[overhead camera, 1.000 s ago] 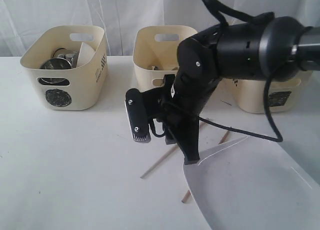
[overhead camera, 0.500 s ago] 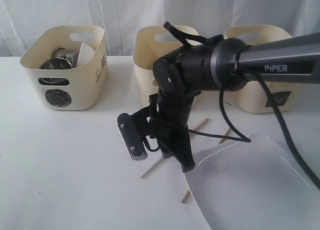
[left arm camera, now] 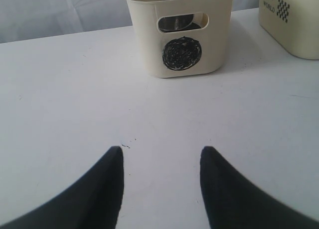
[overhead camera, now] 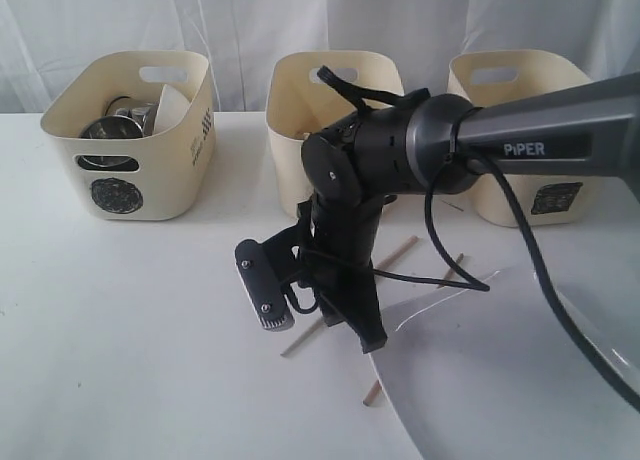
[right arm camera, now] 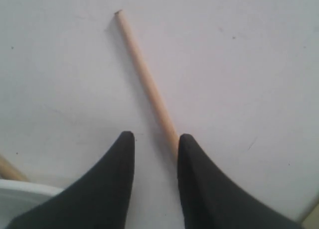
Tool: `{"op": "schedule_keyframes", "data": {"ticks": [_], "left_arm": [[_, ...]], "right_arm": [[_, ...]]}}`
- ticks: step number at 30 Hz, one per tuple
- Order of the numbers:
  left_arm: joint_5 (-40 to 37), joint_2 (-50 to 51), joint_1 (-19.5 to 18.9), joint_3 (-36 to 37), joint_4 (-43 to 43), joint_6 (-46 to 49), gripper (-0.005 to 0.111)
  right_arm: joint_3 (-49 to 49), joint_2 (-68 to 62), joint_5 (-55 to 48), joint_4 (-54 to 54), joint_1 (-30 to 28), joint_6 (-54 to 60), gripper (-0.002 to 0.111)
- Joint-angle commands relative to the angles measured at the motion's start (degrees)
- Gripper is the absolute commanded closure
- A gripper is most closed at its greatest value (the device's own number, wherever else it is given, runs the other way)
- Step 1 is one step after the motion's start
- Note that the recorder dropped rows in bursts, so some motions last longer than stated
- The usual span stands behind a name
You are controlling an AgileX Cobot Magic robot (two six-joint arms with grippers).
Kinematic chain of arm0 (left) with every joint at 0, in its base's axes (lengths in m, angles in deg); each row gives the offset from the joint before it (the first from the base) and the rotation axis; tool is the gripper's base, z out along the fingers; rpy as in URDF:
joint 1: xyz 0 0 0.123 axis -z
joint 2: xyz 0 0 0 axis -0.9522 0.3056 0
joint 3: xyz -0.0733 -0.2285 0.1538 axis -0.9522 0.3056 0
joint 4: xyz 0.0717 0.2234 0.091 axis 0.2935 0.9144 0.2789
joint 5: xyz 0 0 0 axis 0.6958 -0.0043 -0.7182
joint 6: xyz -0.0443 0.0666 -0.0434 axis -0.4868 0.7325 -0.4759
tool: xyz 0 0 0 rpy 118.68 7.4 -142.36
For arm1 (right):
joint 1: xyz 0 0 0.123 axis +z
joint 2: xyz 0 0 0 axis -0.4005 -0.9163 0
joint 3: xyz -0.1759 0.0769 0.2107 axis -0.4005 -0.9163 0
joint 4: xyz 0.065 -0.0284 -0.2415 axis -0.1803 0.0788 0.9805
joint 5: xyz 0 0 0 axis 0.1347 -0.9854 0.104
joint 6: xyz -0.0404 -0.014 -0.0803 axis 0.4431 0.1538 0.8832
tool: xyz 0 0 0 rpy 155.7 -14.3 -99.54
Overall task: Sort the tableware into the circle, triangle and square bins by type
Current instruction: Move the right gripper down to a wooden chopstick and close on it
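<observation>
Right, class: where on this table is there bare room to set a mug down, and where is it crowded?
Free: the bare table in front of the circle bin, left of the arm; also the gap between that bin and the middle bin. Crowded: around the plate, where chopsticks and arm meet.

The slim pale wooden chopstick (right arm camera: 144,79) is bare, matt wood. The white desk (overhead camera: 130,330) looks matt and smooth. The cream plastic tub marked with a scribbled circle (overhead camera: 160,180) has a dull, smooth skin; the steel bowl (overhead camera: 105,128) inside it shines. The large white rectangular plate (overhead camera: 480,380) is glossy. The right gripper's black fingers (right arm camera: 112,189) look like matt plastic.
</observation>
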Motion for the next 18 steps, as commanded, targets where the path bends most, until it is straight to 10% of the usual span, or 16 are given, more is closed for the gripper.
{"op": "schedule_keyframes", "data": {"ticks": [1, 18], "left_arm": [[0.31, -0.31, -0.14, 0.15, -0.43, -0.32, 0.054], [0.31, -0.31, -0.14, 0.15, -0.43, -0.32, 0.054]], "right_arm": [[0.22, -0.74, 0.85, 0.19, 0.02, 0.66, 0.079], [0.22, -3.72, 1.13, -0.22, 0.02, 0.29, 0.079]]}}
